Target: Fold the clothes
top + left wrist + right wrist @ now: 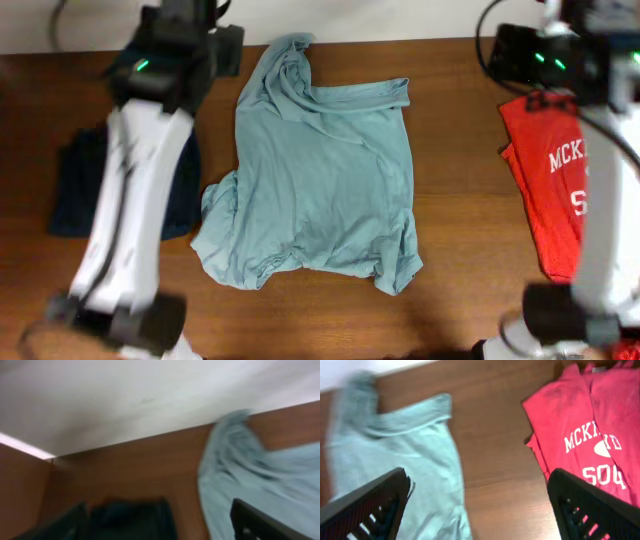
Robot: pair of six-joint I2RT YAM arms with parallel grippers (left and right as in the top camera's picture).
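- My left gripper (159, 527) is spread wide, gripping nothing.
- My right gripper (480, 510) is likewise wide and empty.
- My left arm (135, 200) and right arm (608, 190) stretch forward.

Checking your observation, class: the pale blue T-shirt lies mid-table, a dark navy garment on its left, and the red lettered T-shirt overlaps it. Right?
Not quite. The red lettered T-shirt does not overlap the pale blue T-shirt; it lies apart on the right, bare table between them. The overhead view shows it.

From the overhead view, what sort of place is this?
Probably a robot lab bench for folding: left arm and right arm over a wooden table by a white wall, with a blue shirt, red shirt and navy shirt laid out.
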